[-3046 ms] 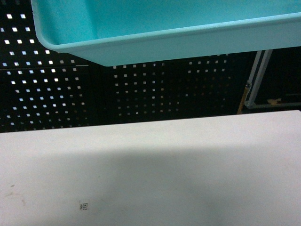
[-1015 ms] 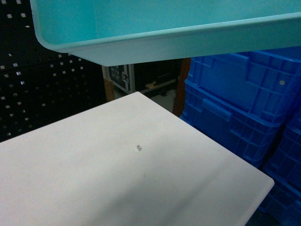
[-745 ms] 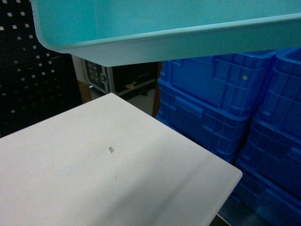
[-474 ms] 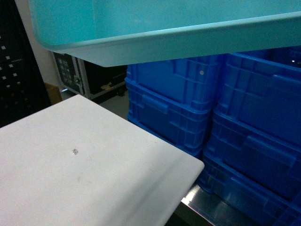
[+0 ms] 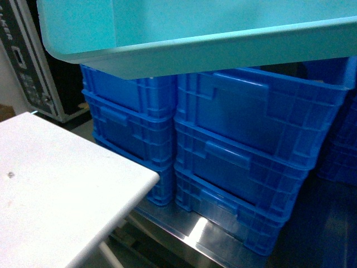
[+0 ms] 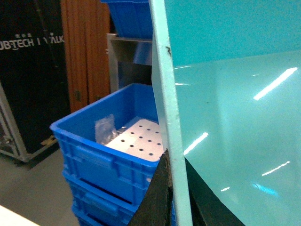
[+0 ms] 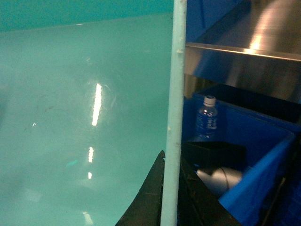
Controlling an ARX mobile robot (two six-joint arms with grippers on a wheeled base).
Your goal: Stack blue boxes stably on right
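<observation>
Head view: the pale turquoise tub rides high across the frame, above stacked royal-blue crates beside a white table. Left gripper and right gripper each clamp a tub wall — black fingers on both faces of the rim

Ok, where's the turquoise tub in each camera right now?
Head: turquoise tub spans the top edge, rim nearest.
Left wrist: tub fills the right half, rim upright at centre, left gripper clamped on it.
Right wrist: tub fills the left, right gripper on its rim.
Shared landmark: royal-blue crates.
</observation>
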